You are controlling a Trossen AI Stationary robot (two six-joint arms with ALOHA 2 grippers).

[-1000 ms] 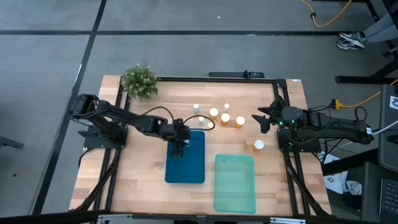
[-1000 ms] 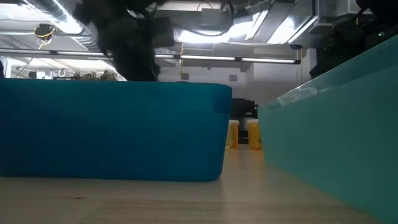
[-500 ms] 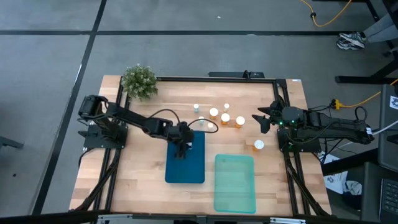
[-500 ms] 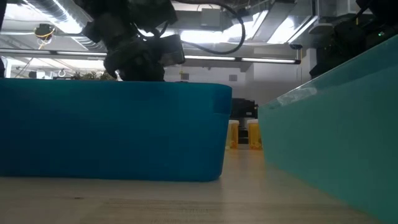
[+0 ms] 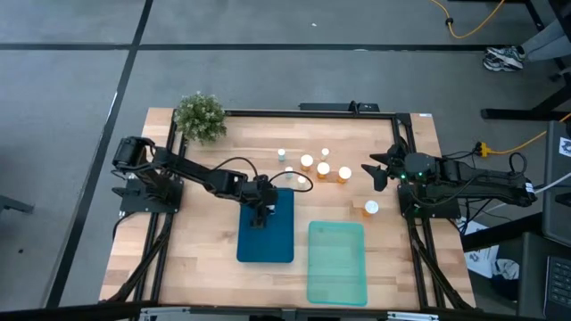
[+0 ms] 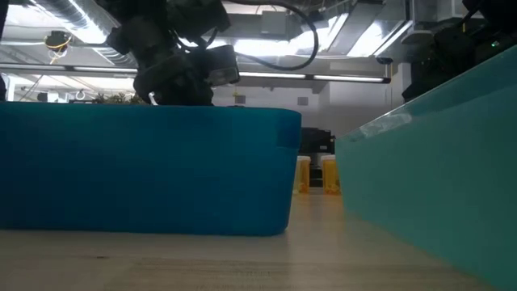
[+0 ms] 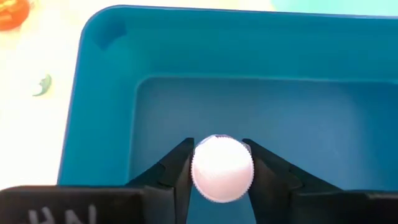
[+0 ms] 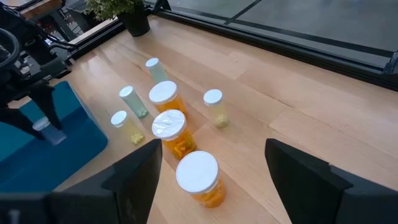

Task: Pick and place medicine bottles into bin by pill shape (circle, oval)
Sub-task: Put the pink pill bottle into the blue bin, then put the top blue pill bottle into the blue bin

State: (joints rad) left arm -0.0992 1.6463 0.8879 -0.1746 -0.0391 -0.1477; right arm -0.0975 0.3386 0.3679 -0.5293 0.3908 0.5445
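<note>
My left gripper (image 5: 259, 214) is over the dark blue bin (image 5: 277, 245) and is shut on a small medicine bottle with a white cap (image 7: 222, 169). It also shows in the low view (image 6: 174, 73) behind the bin's near wall (image 6: 145, 170). Several more bottles stand upright on the table beyond the bin: small pale ones (image 8: 127, 94) and larger orange ones (image 8: 169, 127). One orange bottle (image 5: 371, 208) stands alone at the right. My right gripper (image 5: 375, 174) is open and empty at the table's right side, near the bottle group. My left gripper pinches the small bottle between its two fingers (image 7: 180, 168), one on each side just under the white cap (image 7: 205, 155). The fingers come from above, pointing down. The bottle is upright inside the blue bin's outline; whether it touches the bin's floor I cannot tell.
A teal bin (image 5: 336, 261) stands right of the blue one, toward the near edge. A small green potted plant (image 5: 199, 116) stands at the far left corner. A small pale bottle stands on the table beside the blue bin.
My left gripper has gone down toward the blue bin and slightly toward the table's right edge with the bottle, then kept still.
</note>
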